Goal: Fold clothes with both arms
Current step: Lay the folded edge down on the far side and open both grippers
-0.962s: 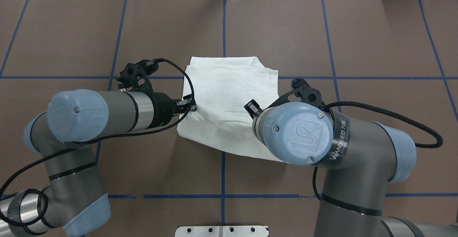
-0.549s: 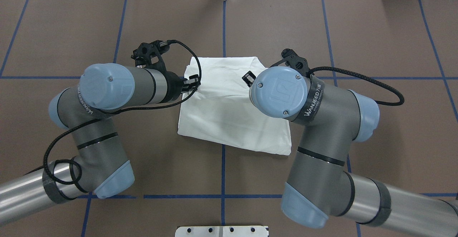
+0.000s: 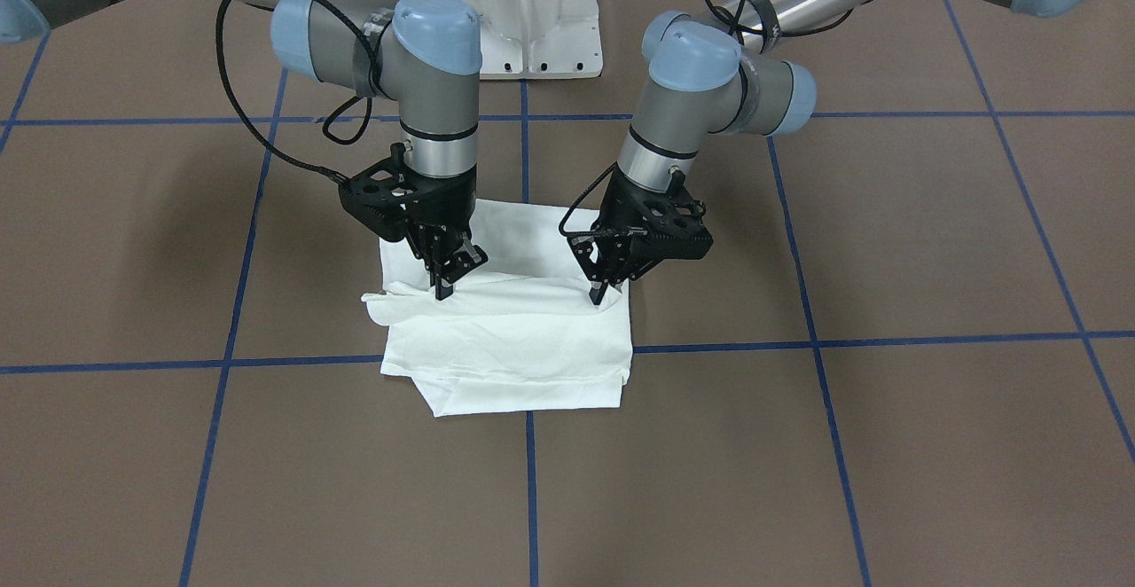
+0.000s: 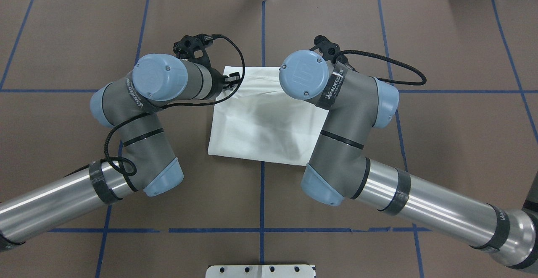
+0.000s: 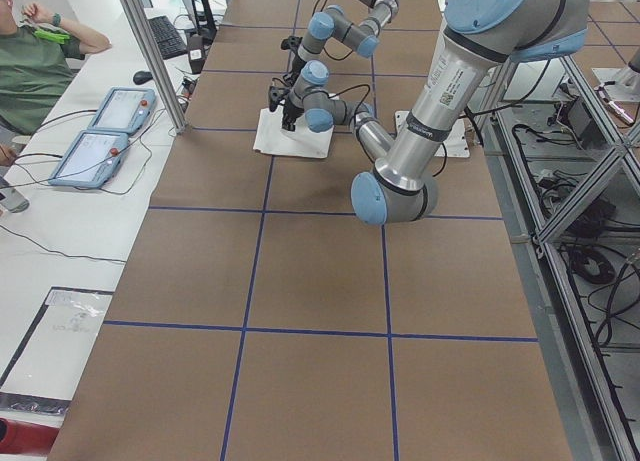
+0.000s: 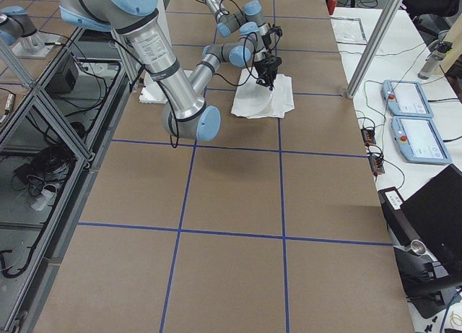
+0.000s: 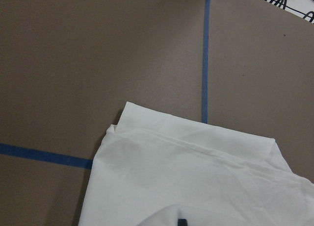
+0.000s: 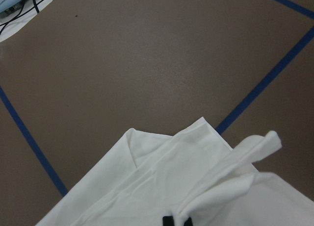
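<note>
**A:** Where is the T-shirt, and what have you got hold of?

**B:** The white T-shirt [image 3: 519, 339] lies part-folded in the middle of the brown surface [image 3: 887, 241], over a crossing of the blue tape lines [image 3: 727, 345]. My right hand [image 3: 441, 290] and my left hand [image 3: 601, 293] are each pinched closed on cloth. A raised ridge of shirt runs taut between them. Each wrist camera shows white fabric gathered right at a dark fingertip.

**A:** Which way does the rest lie from your hands?

**B:** Mostly back, toward my base. The ridge I hold runs side to side across my front, roughly parallel to the shirt's far edge. From overhead, that edge sits flat just beyond both hands. So I judge the move to be straight forward and down, both hands together, until the ridge meets that edge.

**A:** Is either hand nearer?

**B:** They look about level, and I can't tell that one leads.

**A:** Is anything in the way?

**B:** Only the shirt's own cloth. A loose corner [image 3: 372, 301] juts out just outside my right hand, and I think it could end up poking from the fold. The tape lies flat on the surface. The white pedestal [image 3: 529, 19] stands behind me, well apart.
</note>
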Controlling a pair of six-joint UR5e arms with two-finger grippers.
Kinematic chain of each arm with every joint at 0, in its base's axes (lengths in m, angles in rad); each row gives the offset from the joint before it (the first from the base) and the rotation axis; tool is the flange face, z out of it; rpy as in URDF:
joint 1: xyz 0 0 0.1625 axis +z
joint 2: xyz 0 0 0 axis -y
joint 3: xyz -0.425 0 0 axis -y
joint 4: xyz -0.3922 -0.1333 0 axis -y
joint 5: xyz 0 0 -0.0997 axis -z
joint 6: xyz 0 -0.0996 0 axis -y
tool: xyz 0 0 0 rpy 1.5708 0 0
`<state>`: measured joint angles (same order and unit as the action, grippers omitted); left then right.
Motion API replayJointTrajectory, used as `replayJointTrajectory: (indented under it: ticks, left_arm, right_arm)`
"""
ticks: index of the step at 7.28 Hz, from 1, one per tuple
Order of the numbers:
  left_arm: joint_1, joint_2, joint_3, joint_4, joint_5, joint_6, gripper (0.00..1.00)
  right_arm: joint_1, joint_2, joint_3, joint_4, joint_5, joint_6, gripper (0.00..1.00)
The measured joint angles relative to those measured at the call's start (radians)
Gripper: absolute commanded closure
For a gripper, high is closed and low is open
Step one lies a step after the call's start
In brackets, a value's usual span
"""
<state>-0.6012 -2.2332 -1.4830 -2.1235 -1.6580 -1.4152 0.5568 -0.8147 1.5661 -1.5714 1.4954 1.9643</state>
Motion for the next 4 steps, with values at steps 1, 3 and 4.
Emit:
replayJointTrajectory:
  ticks: [1, 3, 4]
  left_arm:
    - [-0.005, -0.019, 0.064, -0.034, 0.001, 0.017, 1.0]
    - [-0.019, -0.064, 0.151, -0.054, 0.001, 0.044, 0.24]
    - [-0.026, -0.075, 0.173, -0.063, 0.0, 0.059, 0.01]
  right_arm:
    - [0.01, 0.021, -0.059, 0.024, 0.001, -0.023, 1.0]
    - [0.017, 0.045, -0.153, 0.104, 0.007, -0.055, 0.4]
    - [0.018, 0.053, -0.184, 0.136, 0.011, -0.081, 0.0]
